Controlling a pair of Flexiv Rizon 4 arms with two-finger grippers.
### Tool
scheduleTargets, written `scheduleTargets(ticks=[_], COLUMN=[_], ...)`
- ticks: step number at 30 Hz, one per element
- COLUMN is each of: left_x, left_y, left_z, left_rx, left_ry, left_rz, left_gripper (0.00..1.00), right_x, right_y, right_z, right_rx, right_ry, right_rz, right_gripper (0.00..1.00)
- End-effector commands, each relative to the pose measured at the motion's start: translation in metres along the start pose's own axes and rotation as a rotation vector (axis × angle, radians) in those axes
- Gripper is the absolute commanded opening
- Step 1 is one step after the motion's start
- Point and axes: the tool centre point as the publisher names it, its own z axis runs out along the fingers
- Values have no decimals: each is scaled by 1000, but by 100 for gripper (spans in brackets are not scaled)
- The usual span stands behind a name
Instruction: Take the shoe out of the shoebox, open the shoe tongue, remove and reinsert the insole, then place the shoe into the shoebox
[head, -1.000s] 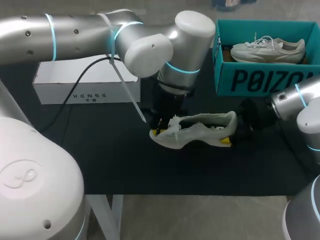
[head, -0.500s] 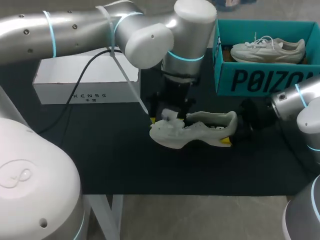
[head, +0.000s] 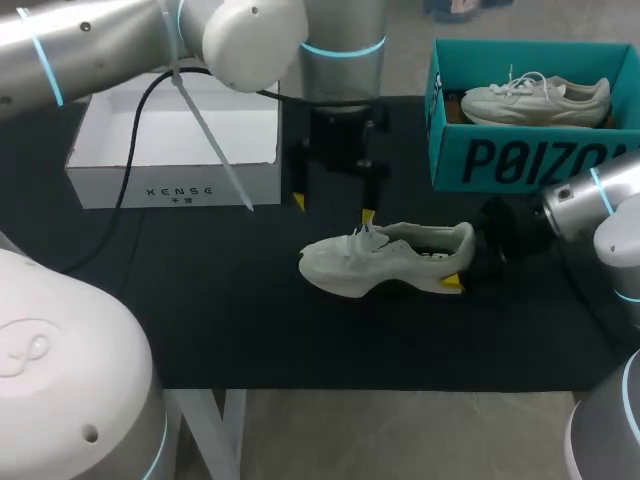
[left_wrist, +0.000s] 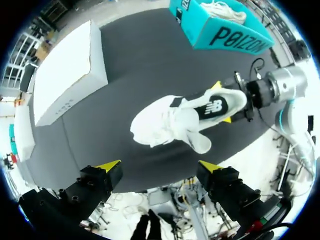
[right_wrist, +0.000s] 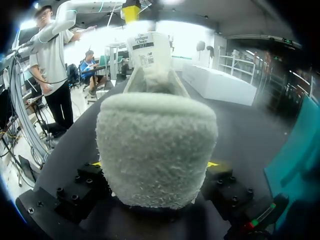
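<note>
A white shoe (head: 385, 262) stands upright on the black table (head: 200, 300), toe to the left. My right gripper (head: 462, 265) is shut on its heel, and in the right wrist view the fuzzy heel (right_wrist: 156, 145) fills the gap between the fingers (right_wrist: 87, 187). The tongue (right_wrist: 146, 50) stands raised ahead of it. My left gripper (head: 333, 207) hangs open just behind and above the shoe's toe, holding nothing. From the left wrist, the shoe (left_wrist: 185, 117) lies well ahead of that open gripper (left_wrist: 159, 167). The teal shoebox (head: 500, 155) holds a second white shoe (head: 535, 100).
A white box (head: 175, 150) sits at the back left of the table, close to my left arm. A black cable and a white strap (head: 215, 150) hang from that arm over it. The shoebox stands at the back right, just behind my right arm.
My left gripper opened, let go of the shoe's lace area and rose back away from it. The shoe and my right gripper stayed put.
</note>
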Motion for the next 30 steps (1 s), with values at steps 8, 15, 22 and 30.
scheduleTargets(ticks=[8,15,22,30], left_x=[-4,35,47,47], left_y=[-2,-21,-30,-30], left_z=[2,-29,-31,-31], left_rx=[-121,-16,31,31], left_ry=[117,-136,-145,-145], left_rz=[910,1283,1423,1423], left_gripper=[100,0,0,0], right_x=[-1,-1,-1,-1], right_y=[-2,-2,-2,-2], right_z=[3,3,3,3], right_rx=[2,2,2,2], right_ry=[-2,-2,-2,-2], right_rz=[0,0,0,0], right_gripper=[0,0,0,0])
